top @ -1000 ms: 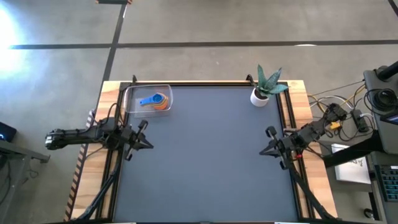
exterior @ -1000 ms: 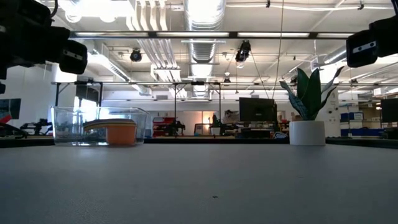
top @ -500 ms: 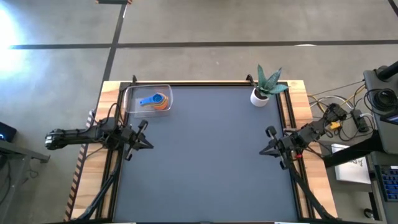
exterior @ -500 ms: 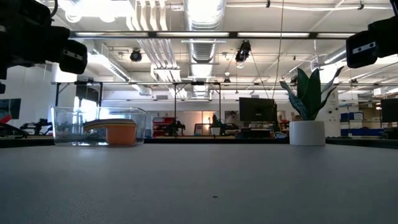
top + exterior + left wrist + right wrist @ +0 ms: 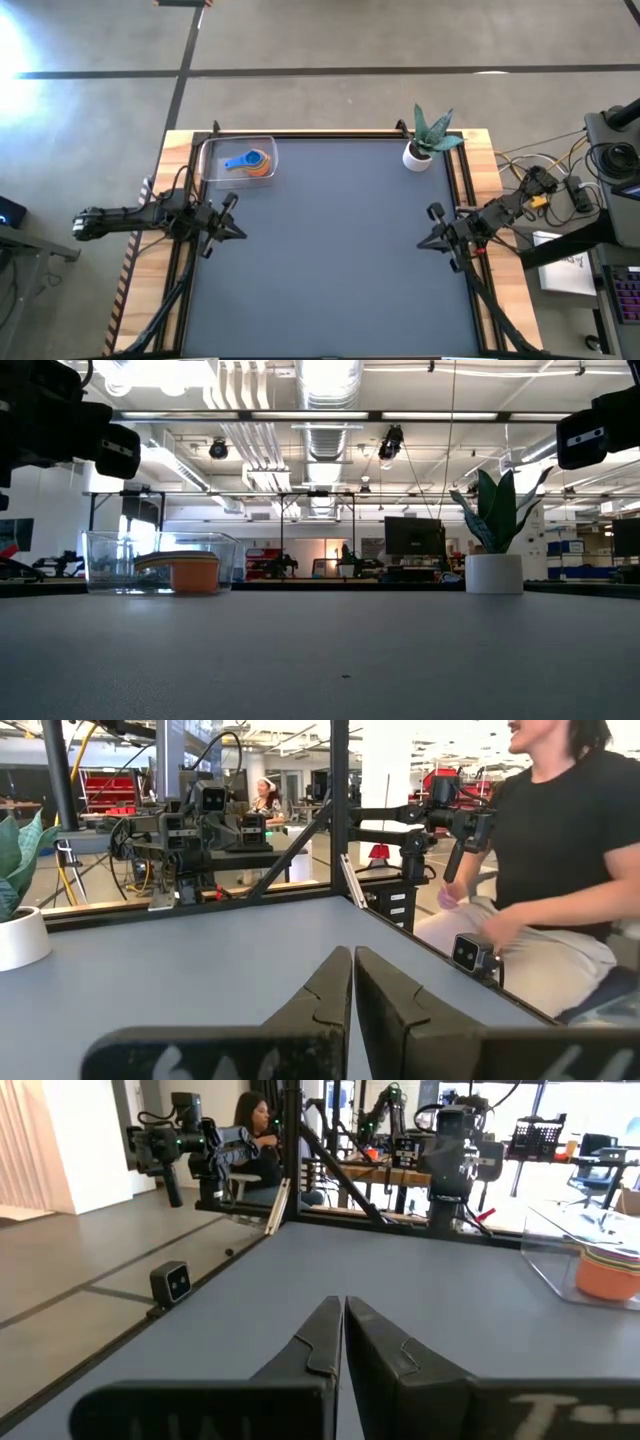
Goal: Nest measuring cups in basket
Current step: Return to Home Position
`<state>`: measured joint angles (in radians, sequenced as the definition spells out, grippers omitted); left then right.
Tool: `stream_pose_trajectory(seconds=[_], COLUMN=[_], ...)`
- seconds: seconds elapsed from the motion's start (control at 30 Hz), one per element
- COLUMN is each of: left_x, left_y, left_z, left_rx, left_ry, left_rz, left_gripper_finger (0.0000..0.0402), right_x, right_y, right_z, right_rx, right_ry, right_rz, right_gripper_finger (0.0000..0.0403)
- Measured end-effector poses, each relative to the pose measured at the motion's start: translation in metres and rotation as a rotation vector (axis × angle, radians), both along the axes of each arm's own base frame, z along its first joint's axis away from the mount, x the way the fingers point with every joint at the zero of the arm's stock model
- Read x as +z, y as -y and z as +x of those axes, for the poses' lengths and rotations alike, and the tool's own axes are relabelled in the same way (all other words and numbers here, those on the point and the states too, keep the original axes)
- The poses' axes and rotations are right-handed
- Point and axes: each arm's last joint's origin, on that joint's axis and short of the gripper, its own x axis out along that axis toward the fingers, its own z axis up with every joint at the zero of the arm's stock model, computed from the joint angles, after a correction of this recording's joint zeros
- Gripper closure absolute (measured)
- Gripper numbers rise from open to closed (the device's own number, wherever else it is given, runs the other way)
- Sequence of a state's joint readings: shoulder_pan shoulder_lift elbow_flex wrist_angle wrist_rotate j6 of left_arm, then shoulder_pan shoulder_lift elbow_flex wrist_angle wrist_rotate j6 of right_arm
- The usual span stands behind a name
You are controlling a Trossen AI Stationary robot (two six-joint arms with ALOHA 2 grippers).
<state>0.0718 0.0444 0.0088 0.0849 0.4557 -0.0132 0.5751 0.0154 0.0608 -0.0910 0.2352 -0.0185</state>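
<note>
- Nested in one stack inside the clear basket point(image 5: 212, 150): the measuring cups point(image 5: 250, 163), blue handle uppermost, orange cup outermost.
- Held well apart from the basket, off the same side of the table point(image 5: 330, 260): the left gripper point(image 5: 352, 955), fingers pressed together on nothing.
- Farther still from the basket, off the opposite side of the table: the right gripper point(image 5: 344, 1302), likewise clenched and empty.
- Judged to be the closing step: the return to the rest pose, with the nesting apparently complete.
- Called for next, on that reading: little beyond settling both arms at rest, kept clear of the basket.
- Set against the frames from a second ago: no visible change in either arm, the stack or the basket.
</note>
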Motion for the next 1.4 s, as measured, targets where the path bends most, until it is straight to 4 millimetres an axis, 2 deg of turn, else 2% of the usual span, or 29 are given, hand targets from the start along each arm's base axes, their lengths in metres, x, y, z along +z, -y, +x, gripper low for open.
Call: stream_pose_trajectory(seconds=[0.53, 1.4], left_x=[0.0087, 0.0098], left_y=[0.0001, 0.0001], left_z=[-0.0015, -0.0017], left_rx=[0.001, 0.0], left_ry=[0.027, 0.032], left_rz=[0.002, 0.002], left_gripper_finger=[0.0402, 0.0402], right_x=[0.0, 0.0], right_y=[0.0, 0.0], right_z=[0.0, 0.0], right_rx=[0.0, 0.0], right_ry=[0.0, 0.0], right_rz=[0.0, 0.0], right_gripper_finger=[0.0394, 0.0394])
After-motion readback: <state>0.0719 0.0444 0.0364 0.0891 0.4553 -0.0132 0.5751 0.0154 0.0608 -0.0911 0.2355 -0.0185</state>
